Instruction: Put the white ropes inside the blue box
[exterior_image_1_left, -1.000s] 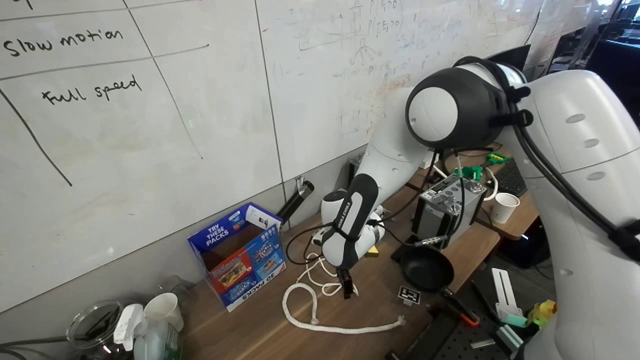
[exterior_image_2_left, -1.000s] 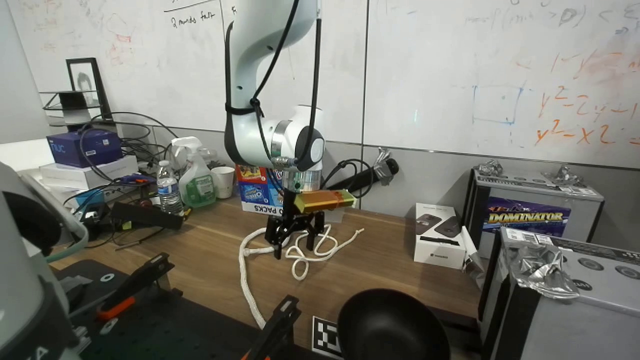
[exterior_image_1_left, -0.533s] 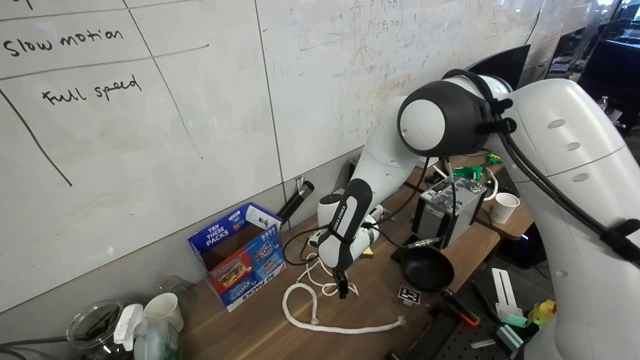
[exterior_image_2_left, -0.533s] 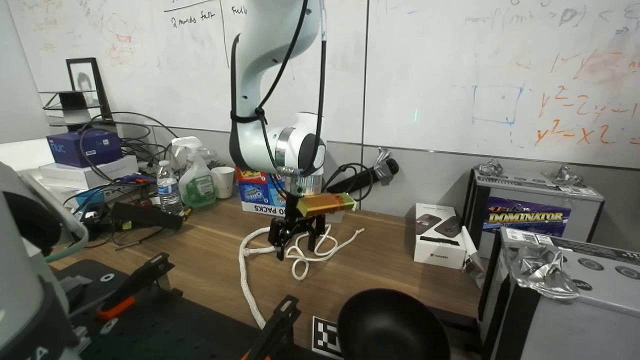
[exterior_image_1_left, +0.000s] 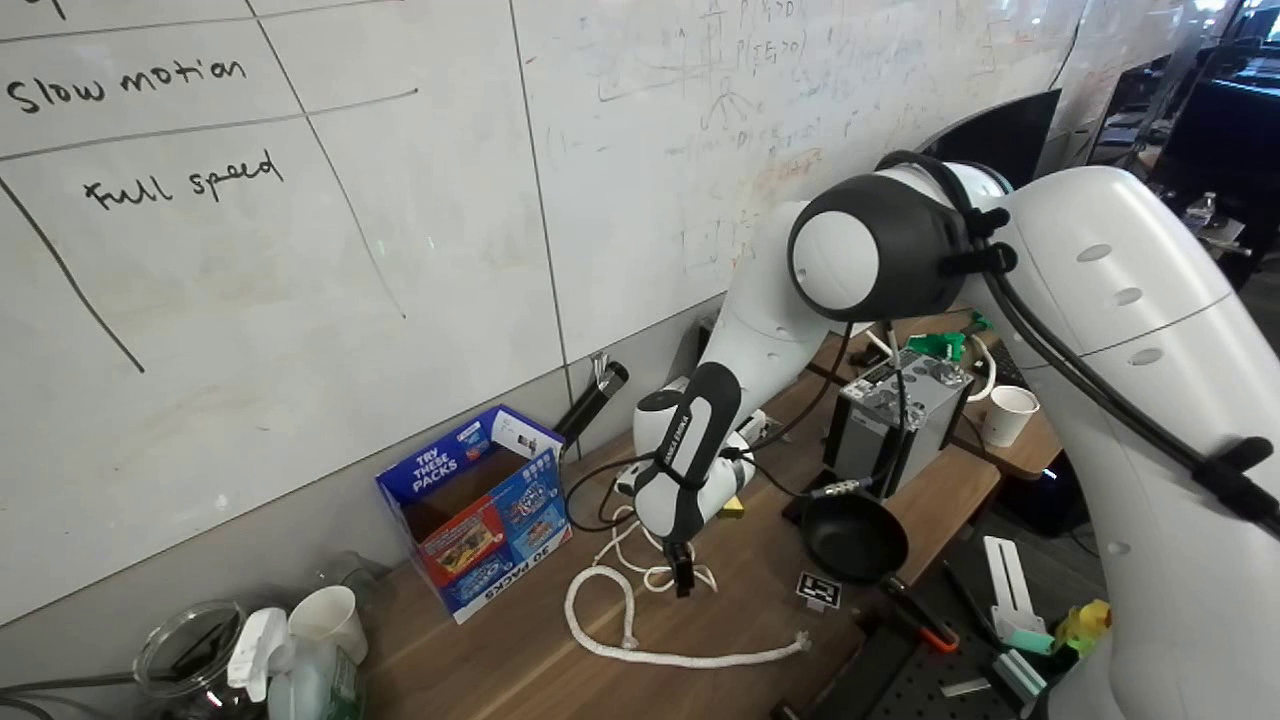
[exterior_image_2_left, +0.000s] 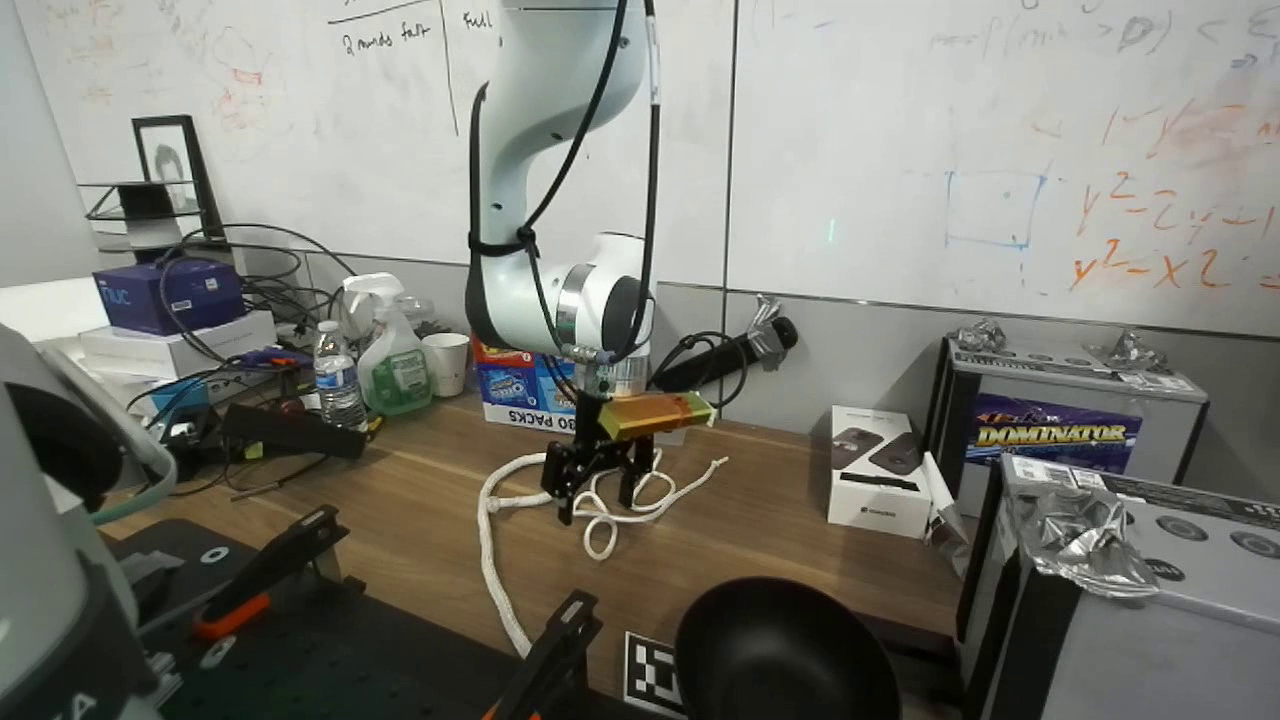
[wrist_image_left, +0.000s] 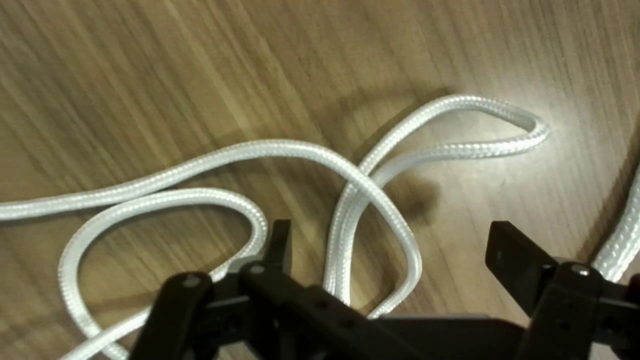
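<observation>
While in an exterior view thick white rope (exterior_image_1_left: 690, 660) lies on the table (exterior_image_1_left: 480, 670) near the blue box (exterior_image_1_left: 500, 530), in an exterior view gripper (exterior_image_2_left: 596, 508) hangs over thin white rope (exterior_image_2_left: 600, 557), and in wrist view fingers (wrist_image_left: 517, 262) are spread wide.

White ropes (wrist_image_left: 280, 148), black hand (wrist_image_left: 390, 234), brown-grained table (exterior_image_2_left: 760, 535)

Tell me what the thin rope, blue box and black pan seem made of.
Thin rope: glossy braid, probably synthetic; its weave glints.
Blue box: likely printed cardboard, with thin walls and brown inside.
Black pan: perhaps coated metal; smooth, dark surface.
</observation>
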